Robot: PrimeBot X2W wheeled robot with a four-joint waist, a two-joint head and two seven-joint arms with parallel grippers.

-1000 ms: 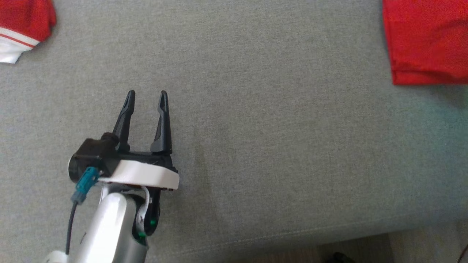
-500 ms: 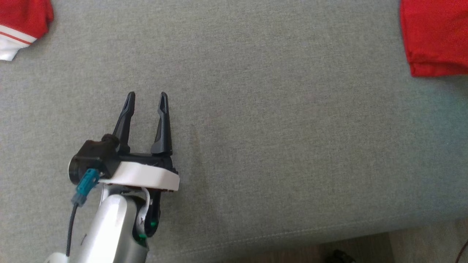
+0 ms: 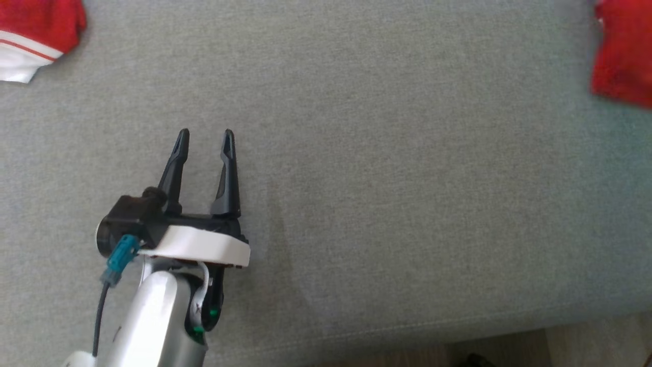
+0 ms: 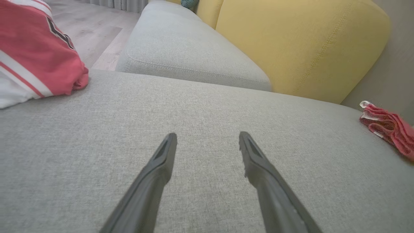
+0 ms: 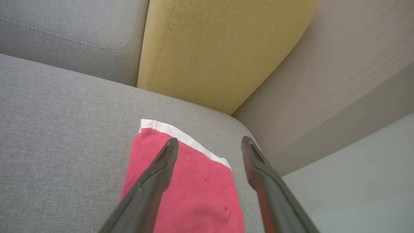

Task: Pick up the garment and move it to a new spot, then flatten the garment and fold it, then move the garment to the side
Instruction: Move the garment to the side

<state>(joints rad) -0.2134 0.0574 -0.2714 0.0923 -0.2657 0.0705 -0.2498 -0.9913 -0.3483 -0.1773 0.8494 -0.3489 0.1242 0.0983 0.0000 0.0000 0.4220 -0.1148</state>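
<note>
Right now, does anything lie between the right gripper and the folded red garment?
Nothing visible does. In the right wrist view the right gripper, jaws open, hangs close over the red garment, which lies flat on the grey cushion near its corner; no other thing lies between them.

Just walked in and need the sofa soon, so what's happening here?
A two-armed robot is working on clothes on the grey sofa. Its right tool stands open over a folded red garment lying near the sofa's right end, gripping nothing. The left tool hovers open and empty over bare cushion. A second red-and-white garment lies at the far left, untouched.
</note>
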